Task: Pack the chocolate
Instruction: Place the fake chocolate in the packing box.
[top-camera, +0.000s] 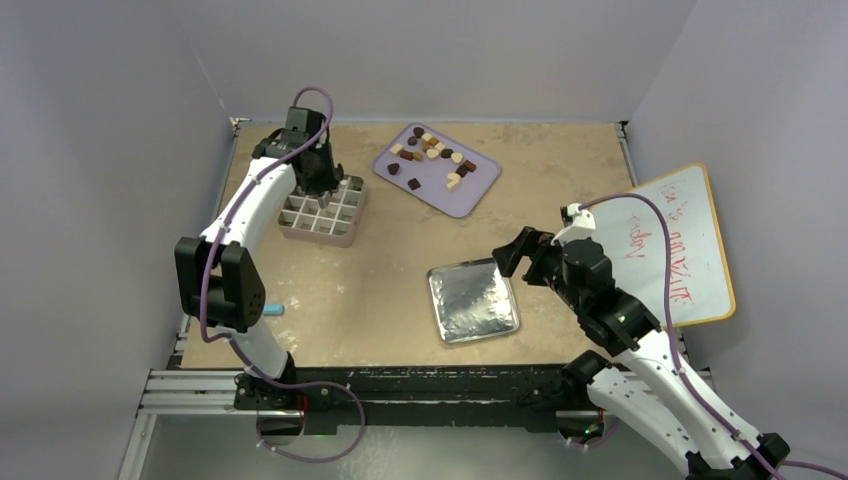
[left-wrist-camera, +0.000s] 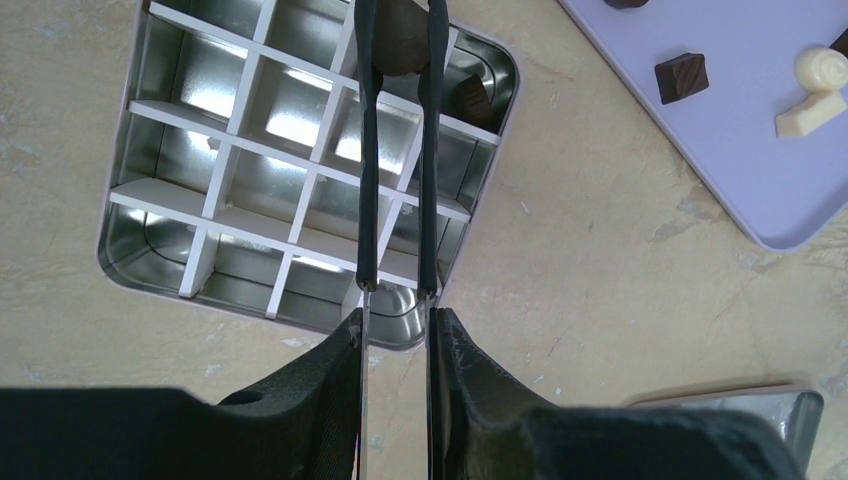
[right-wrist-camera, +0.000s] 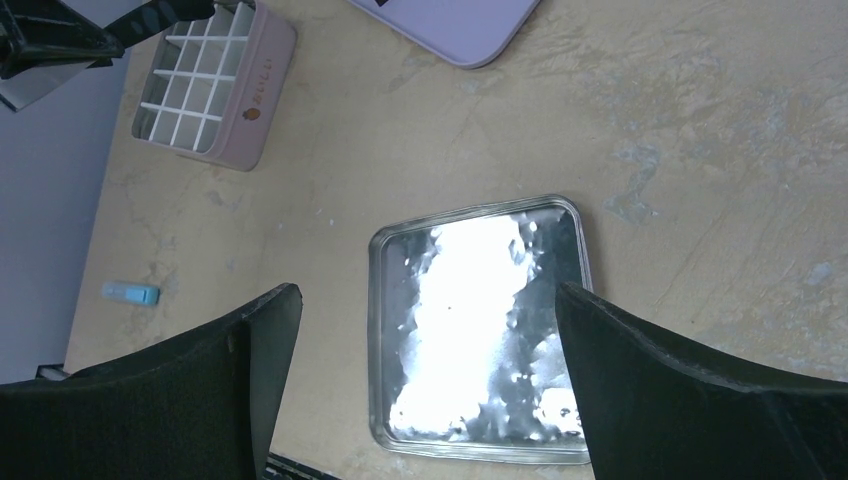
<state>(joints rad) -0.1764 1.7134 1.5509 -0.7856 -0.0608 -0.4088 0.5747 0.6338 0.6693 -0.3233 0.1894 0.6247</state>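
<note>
- Left hand (left-wrist-camera: 398, 320) is clamping narrowly on black tweezers (left-wrist-camera: 368, 180), its fingers pressing the two arms together.
- Tweezers' tips are pinching one dark chocolate (left-wrist-camera: 400, 45) at the top centre of the left wrist view, over the top row of cells of the gridded tin (left-wrist-camera: 125, 255).
- Another dark piece (left-wrist-camera: 472, 95) is lying in the corner cell just to its right.
- Other pieces (top-camera: 430, 153), dark, brown and cream, are sitting on the purple tray (left-wrist-camera: 760, 150), upper middle of the top view.
- Right hand (right-wrist-camera: 425, 300) is hanging wide open above the shiny lid (right-wrist-camera: 480, 380) on the tabletop (right-wrist-camera: 700, 150), holding nothing.
</note>
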